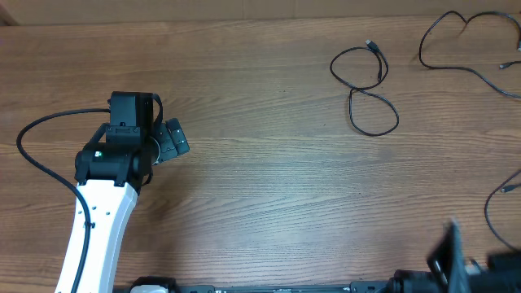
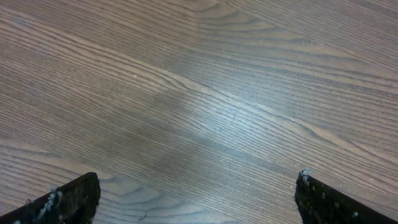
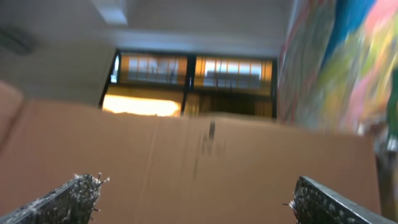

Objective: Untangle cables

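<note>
Well, both cables lie far over on the right side of the surface (image 1: 269, 187), well apart from the left tool (image 1: 172, 140), which hangs wide open over bare wood with nothing between its fingers. The right tool (image 3: 196, 186) is spread wide and empty too. Its own camera looks up at a cardboard wall (image 3: 186, 155) and the room beyond, so it points away from the cords.

The looped cable (image 1: 352, 91) lies in a figure of eight, crossing itself once in the middle, with a small plug (image 1: 370, 43) at its upper end. The long cable (image 1: 423, 49) curls near the back right corner and runs off toward the right edge. The two are near each other but do not seem to touch. A further bit of cord (image 1: 491, 207) shows low at the right edge; I cannot tell which cable it belongs to.

These cords look thin, light and floppy. I'd expect them to trail along behind whatever part gets lifted and to slip through a loose pinch. They lie flat on the wood, so the fingers would have to come right down onto the surface to catch one. The best hold seems to be just behind the plug, where the cord is stiffer and the end can be drawn back out through the crossing.
</note>
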`<move>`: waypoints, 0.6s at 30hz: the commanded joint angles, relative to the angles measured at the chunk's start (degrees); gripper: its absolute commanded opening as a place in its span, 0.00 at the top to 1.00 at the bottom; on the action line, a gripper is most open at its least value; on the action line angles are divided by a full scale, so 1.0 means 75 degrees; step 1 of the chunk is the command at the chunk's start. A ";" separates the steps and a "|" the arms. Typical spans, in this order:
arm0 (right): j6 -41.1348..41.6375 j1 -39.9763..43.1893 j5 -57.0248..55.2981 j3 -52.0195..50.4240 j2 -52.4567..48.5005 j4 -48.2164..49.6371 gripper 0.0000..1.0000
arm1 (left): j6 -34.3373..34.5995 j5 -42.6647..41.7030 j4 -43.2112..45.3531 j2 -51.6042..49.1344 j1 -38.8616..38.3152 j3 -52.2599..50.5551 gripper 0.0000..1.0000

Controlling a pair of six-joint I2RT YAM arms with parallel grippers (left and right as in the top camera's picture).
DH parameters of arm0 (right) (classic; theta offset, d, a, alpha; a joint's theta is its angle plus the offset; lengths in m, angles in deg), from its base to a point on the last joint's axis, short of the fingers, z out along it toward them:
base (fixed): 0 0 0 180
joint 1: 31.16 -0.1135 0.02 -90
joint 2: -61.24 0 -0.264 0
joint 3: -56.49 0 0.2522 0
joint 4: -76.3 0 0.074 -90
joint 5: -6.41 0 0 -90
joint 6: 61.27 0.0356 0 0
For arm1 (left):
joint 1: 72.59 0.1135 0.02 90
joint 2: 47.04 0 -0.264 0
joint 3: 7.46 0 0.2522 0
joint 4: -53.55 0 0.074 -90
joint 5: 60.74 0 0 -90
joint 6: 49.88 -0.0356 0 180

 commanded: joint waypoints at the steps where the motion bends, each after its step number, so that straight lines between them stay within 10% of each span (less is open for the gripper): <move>1: -0.0026 0.0023 -0.0256 -0.0982 0.0032 0.0017 0.00 | 0.0131 -0.0029 0.0006 -0.0026 0.0038 -0.0006 0.01; 18: -0.0026 0.0023 -0.1078 -0.4876 0.0032 0.0807 0.00 | 0.0131 -0.0029 0.0006 -0.0026 0.0035 -0.0006 0.00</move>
